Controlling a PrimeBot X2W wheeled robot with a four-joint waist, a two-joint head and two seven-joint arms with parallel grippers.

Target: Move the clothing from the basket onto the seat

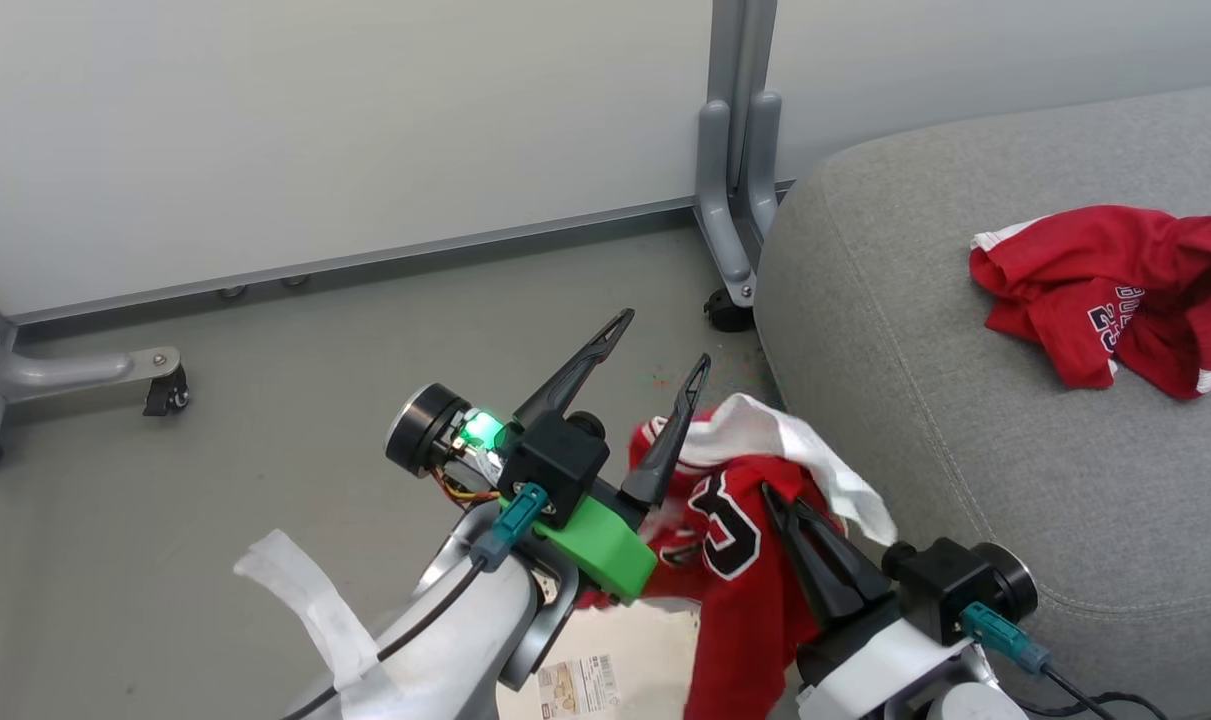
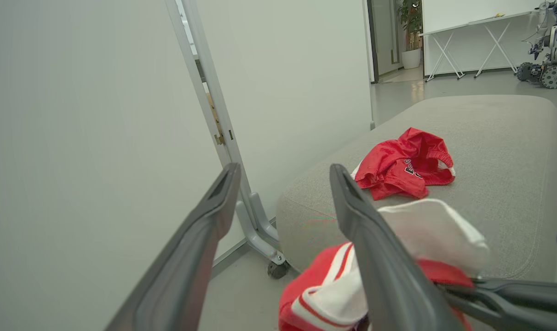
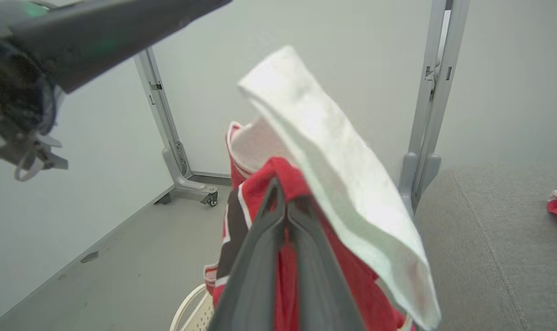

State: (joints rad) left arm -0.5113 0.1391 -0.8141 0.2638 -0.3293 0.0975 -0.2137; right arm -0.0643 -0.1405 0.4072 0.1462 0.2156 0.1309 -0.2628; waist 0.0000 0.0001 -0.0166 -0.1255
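Right gripper (image 1: 768,492) pinched shut on a red jersey (image 1: 740,600) beside the seat (image 1: 965,450), at its left edge. Left gripper (image 1: 665,338) spread wide, empty, just left. Another red garment (image 1: 1115,290) lies far right on seat.

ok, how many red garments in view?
2. One crumpled garment lies on the grey seat; one numbered jersey hangs from the right gripper, fingers shut. The basket may hide more.
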